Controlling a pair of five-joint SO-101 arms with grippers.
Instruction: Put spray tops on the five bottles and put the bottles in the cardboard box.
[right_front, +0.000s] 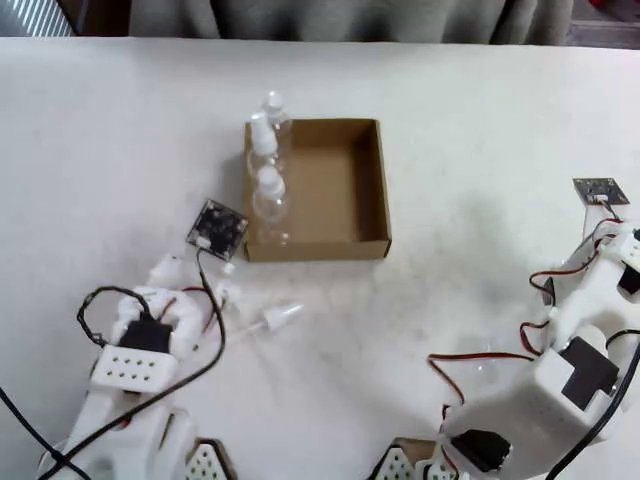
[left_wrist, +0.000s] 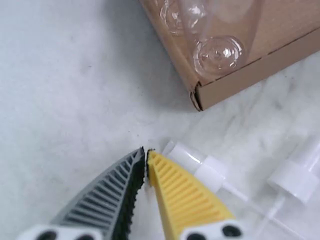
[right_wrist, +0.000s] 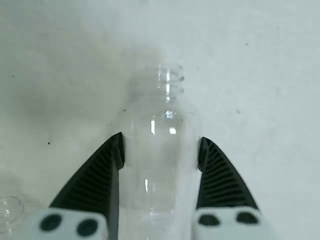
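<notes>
Tight between the right gripper's (right_wrist: 160, 142) jaws, a clear plastic bottle (right_wrist: 163, 120), threaded neck bare; left gripper's (left_wrist: 146, 152) jaws closed, empty.

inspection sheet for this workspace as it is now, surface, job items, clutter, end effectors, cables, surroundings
surface: white table, no spills seen
job's things: brown cardboard box holds three clear plastic bottles with white spray tops along one wall; two loose white spray tops lie on the table outside the box; one clear uncapped bottle is held over the table
clutter: nothing seen
grippers: left end effector shut and empty, its tips beside a loose spray top; right end effector shut on the uncapped bottle
cables: black cable loops at the left arm; red wires run along the right arm
surroundings: grey curtain behind the table
</notes>
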